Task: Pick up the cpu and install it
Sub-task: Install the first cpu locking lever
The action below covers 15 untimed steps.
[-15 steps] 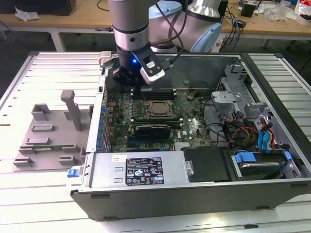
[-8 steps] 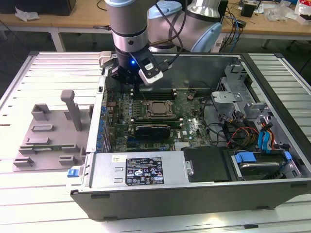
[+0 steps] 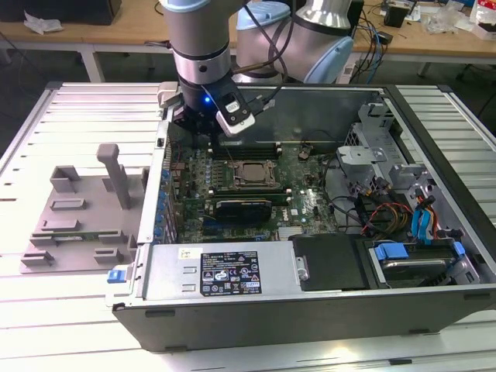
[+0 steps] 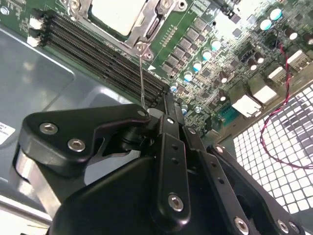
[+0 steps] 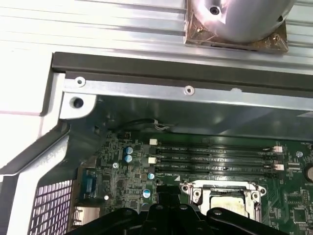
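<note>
green motherboard (image 3: 310,203), pale silvery cpu (image 4: 119,13), black pincer (image 4: 168,105)

printed label (image 3: 231,273) on case's metal cover, text too small to read

Room above the socket frame (image 3: 246,175) is open, hemmed by the memory slots (image 5: 215,157) and case wall (image 3: 322,116)

Claw (image 5: 168,215) above motherboard (image 5: 122,176), beside memory slots (image 5: 215,159).
</note>
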Each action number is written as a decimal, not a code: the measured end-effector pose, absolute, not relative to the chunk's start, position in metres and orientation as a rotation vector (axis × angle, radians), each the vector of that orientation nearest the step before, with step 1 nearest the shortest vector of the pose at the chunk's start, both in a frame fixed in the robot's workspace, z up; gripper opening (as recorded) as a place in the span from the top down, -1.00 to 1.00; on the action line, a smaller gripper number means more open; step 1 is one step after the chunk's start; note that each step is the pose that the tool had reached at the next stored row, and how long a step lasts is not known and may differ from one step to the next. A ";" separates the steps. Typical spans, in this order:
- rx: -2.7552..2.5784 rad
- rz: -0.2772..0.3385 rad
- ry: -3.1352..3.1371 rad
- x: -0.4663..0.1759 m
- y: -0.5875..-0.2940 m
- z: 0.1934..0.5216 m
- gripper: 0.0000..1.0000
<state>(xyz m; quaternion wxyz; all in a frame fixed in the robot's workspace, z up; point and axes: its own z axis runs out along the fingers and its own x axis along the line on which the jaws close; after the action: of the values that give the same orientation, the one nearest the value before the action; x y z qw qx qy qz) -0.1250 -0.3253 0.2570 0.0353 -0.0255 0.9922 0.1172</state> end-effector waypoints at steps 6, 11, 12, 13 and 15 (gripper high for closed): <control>-0.075 0.441 3.037 -0.125 -0.326 0.256 0.79; -0.071 0.442 3.038 -0.113 -0.326 0.256 0.79; -0.067 0.437 3.039 -0.105 -0.326 0.255 0.79; -0.065 0.434 3.040 -0.100 -0.326 0.255 0.79; -0.061 0.425 3.042 -0.088 -0.326 0.255 0.79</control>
<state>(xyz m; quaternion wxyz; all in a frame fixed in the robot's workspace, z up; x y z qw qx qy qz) -0.0880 -0.3261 0.2551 0.0349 -0.0199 0.9896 0.1383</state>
